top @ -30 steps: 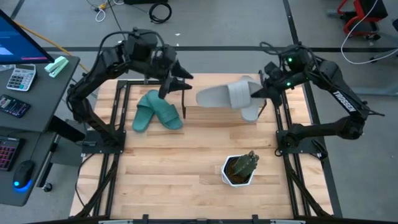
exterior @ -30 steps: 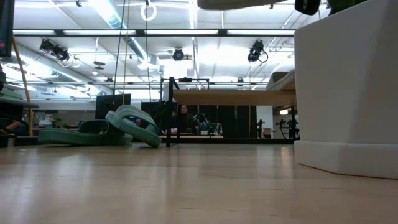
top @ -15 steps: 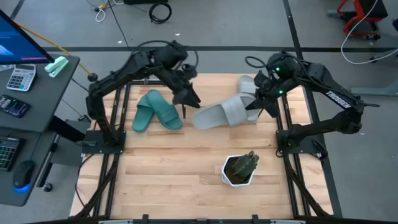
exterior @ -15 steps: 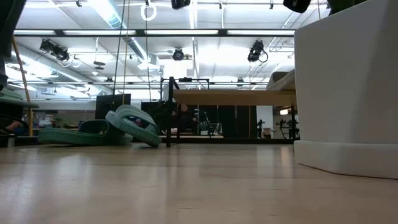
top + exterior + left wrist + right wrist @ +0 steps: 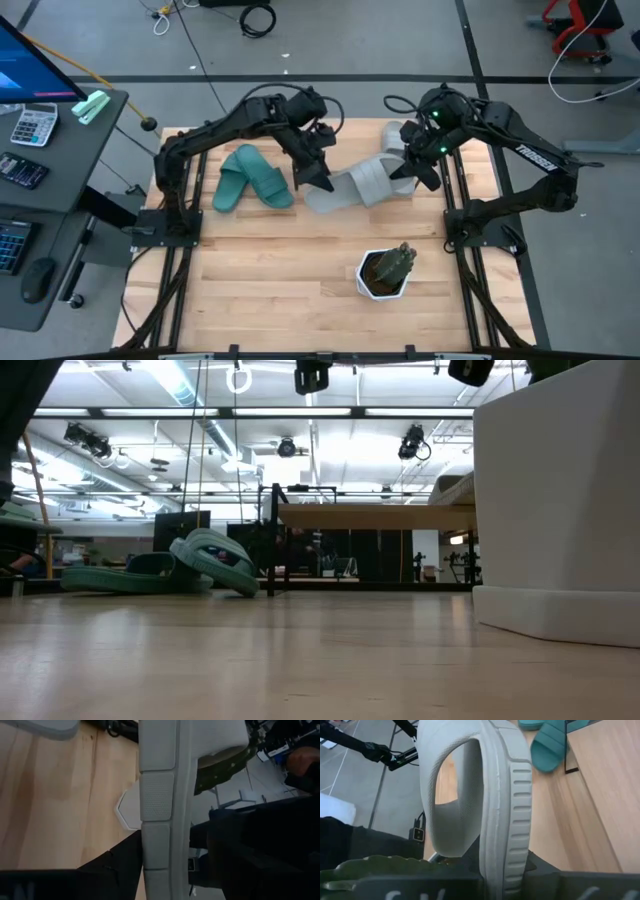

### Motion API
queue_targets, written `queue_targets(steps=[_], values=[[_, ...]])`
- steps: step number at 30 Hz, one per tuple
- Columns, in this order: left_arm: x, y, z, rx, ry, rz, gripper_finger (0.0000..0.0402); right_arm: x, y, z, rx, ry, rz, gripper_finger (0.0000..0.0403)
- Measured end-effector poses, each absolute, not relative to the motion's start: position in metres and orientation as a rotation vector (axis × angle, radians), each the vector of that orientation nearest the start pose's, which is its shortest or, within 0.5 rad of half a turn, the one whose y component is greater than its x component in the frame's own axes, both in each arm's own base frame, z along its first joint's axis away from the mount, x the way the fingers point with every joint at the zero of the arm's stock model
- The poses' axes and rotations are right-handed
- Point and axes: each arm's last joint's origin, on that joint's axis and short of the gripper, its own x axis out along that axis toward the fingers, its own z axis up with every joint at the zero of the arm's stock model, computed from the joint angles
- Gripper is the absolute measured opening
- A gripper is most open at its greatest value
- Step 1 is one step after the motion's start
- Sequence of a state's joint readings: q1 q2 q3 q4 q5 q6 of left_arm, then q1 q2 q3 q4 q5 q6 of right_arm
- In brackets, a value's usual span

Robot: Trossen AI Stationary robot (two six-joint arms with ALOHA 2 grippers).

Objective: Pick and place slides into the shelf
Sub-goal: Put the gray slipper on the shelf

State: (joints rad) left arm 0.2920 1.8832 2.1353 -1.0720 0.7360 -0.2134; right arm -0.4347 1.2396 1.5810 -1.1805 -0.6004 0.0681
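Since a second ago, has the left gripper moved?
Yes. In the high view the left gripper has swung away from above the teal slides, toward the potted plant, reaching the grey slide.

grey slide [image 5: 505, 795]: matt ribbed foam | tabletop [image 5: 280, 270]: pale wood slats | planter [image 5: 378, 285]: smooth white

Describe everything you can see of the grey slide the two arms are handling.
The light grey slide is soft-looking, with a wide strap and a ridged sole edge. It hangs tilted above the wooden tabletop. The right gripper is shut on one end; the left gripper is at its other end.
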Motion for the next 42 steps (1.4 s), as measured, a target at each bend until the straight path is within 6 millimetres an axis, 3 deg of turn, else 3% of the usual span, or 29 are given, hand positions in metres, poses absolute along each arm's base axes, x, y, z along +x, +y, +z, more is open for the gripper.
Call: queue_targets(steps=[5, 12, 22, 34, 42], values=[[0.374, 0.093, 0.410, -0.558, 0.753, -0.330, 0.0178, 0.194, -0.072, 0.424, 0.480, 0.736, 0.131, 0.0034], [0.373, 0.093, 0.409, -0.517, 0.751, -0.324, 0.0064, 0.194, -0.072, 0.424, 0.491, 0.733, 0.142, 0.0041], [0.375, 0.094, 0.410, -0.491, 0.733, -0.313, 0.0060, 0.191, -0.068, 0.427, 0.499, 0.709, 0.220, 0.0070], [0.375, 0.096, 0.410, -0.499, 0.736, -0.272, 0.0059, 0.176, -0.062, 0.435, 0.440, 0.678, 0.177, 0.0219], [0.368, 0.121, 0.411, -0.540, 0.721, -0.114, 0.0057, 0.155, -0.058, 0.444, 0.340, 0.644, -0.005, 0.0244]])
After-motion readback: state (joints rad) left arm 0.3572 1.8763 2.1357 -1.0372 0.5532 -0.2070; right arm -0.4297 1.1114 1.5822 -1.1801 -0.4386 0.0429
